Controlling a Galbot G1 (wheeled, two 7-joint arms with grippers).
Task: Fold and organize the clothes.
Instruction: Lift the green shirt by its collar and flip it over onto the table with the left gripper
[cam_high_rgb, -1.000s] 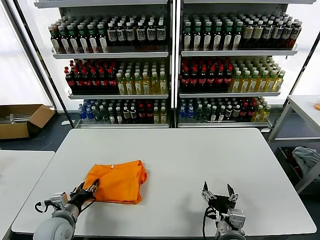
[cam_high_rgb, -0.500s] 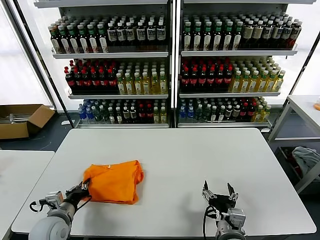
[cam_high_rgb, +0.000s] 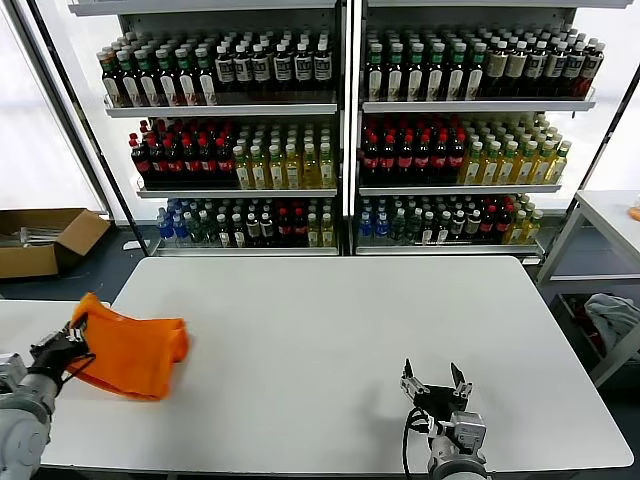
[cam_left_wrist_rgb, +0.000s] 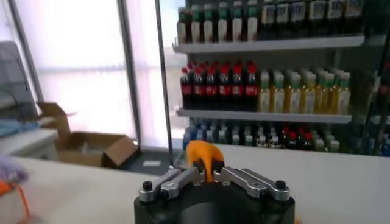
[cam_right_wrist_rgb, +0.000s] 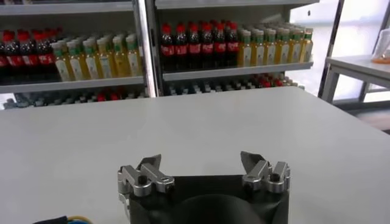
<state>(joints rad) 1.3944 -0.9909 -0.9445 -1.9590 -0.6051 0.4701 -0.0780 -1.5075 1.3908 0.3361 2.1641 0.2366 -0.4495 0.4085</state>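
At the left edge of the table (cam_high_rgb: 330, 300), the T-shirt (cam_high_rgb: 135, 352) is held as a folded orange bundle, pinched at one corner by the left gripper (cam_high_rgb: 62, 348), whose jaws are seen closed tight on the cloth in the left wrist view, a peak of orange (cam_left_wrist_rgb: 204, 159) rising between them. Most of the bundle hangs above the tabletop, while the gripped corner is lifted and juts beyond the table's edge, towards the neighbouring white table (cam_high_rgb: 30, 325). The step in hand is judged to be the moving of the folded shirt sideways to its resting place. It is best done slowly and level, so that the layers are not dragged apart; the bundle should be lifted enough that its lower fold is not rubbed open against the surface, and the pinch should be kept firm until the cloth is fully supported again. A release over the gap between the two tables should be avoided, since the shirt could slide off there. The left arm is stretched outward, its wrist raised above the table and the gripper pointed inward at the cloth. The right gripper (cam_high_rgb: 437, 388) is parked near the front edge of the table, well apart from the shirt, with its fingers spread wide and nothing between them.
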